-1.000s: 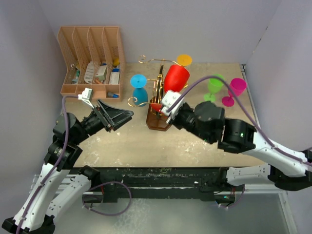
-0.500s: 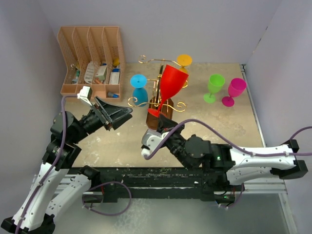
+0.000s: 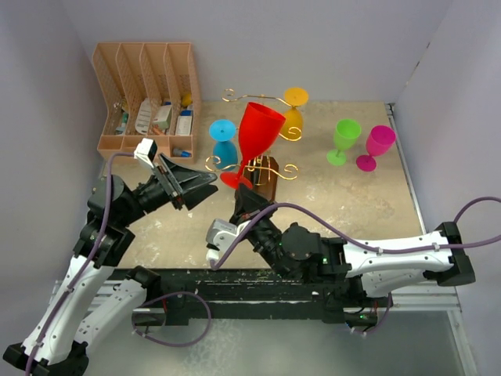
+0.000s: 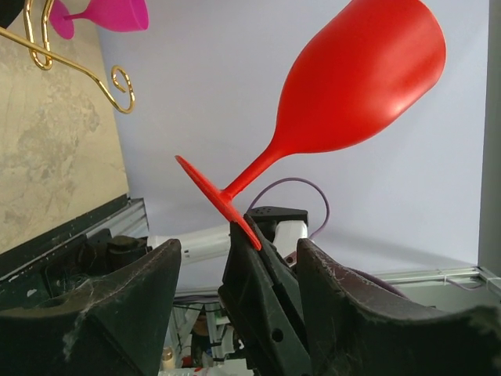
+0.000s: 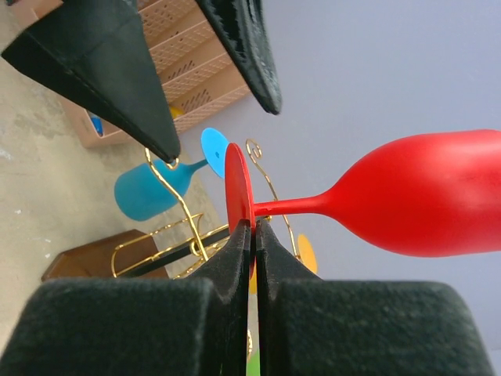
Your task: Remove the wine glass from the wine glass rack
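Note:
My right gripper [image 3: 238, 190] is shut on the rim of the foot of the red wine glass [image 3: 259, 129]. It holds the glass tilted in the air, just left of the rack's post. In the right wrist view my fingers [image 5: 254, 227] pinch the red foot disc and the bowl [image 5: 430, 196] points right. The wine glass rack [image 3: 264, 171] is gold wire on a brown base. A blue glass [image 3: 225, 142] and an orange glass [image 3: 295, 98] hang on it. My left gripper [image 3: 197, 182] is open and empty, close left of the red foot [image 4: 223, 200].
A tan slotted file organiser [image 3: 145, 94] with small items stands at the back left. A green glass [image 3: 342, 138] and a magenta glass [image 3: 376, 146] stand on the table at the right. Grey walls enclose the back and sides.
My right arm has swung to the front and left, carrying the red glass by its foot leftward. My left gripper has barely moved.

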`<state>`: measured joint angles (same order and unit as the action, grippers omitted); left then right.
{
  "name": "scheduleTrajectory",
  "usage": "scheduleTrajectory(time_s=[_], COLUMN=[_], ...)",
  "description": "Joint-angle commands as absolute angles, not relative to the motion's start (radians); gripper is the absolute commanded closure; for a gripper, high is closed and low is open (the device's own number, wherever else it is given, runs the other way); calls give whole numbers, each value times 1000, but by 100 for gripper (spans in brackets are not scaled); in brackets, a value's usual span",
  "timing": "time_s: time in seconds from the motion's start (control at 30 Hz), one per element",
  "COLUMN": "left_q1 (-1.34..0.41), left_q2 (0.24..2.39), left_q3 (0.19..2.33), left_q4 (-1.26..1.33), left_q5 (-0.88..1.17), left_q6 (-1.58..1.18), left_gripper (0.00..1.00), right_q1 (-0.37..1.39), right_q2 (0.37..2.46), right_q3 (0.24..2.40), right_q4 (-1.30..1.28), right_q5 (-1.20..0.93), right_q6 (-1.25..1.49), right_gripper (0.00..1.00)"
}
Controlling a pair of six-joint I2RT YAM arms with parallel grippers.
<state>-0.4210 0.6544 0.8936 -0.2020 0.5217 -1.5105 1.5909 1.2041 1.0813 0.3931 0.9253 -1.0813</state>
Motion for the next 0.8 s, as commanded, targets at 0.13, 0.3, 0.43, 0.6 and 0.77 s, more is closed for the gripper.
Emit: scheduleTrajectory(time_s=[0.13,0.3,0.43,0.6,0.77], left_q1=[-417,-417,-418,-417,-417], left_q2=[653,654,653,650,656], left_q3=[889,867,856,833,812], left_q4=[-148,-138,-136,-104,-94], left_q5=[539,542,545,553,564], left_q6=[-1591,-1606,-1615,-1631,-1642], left_gripper=[35,38,39,53,99], right_q1=[1607,1616,1623,1626,1632], right_q2=[1227,1253,1264,1283,1278], right_q3=[1104,1108,1109,1112,1111], right_q4=[485,508,522,523,517], right_q5=[907,904,891,884,890], right_q6=[-1097,-1110,-1104,-1098,-1089], right_gripper=[100,100,100,100,100])
